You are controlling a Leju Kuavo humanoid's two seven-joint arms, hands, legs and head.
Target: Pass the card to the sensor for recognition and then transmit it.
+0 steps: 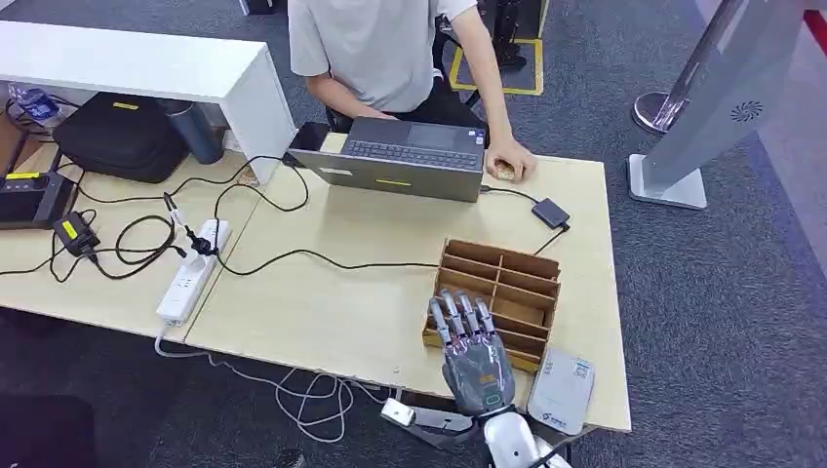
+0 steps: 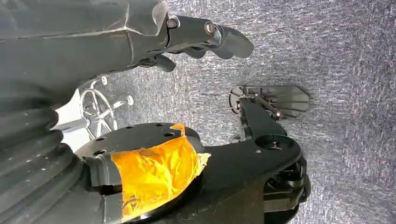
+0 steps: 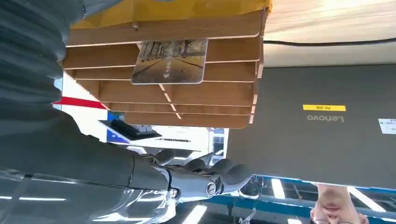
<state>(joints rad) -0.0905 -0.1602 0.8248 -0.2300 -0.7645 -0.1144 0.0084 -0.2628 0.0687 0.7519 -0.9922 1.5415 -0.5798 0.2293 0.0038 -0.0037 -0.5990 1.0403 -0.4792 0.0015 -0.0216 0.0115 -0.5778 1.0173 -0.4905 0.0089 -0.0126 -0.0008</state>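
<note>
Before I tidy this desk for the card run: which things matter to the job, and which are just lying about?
Job: card in the wooden rack; white reader beside the rack; right hand at the rack.

Lying about: laptop, power strip, black bag, cables.
</note>
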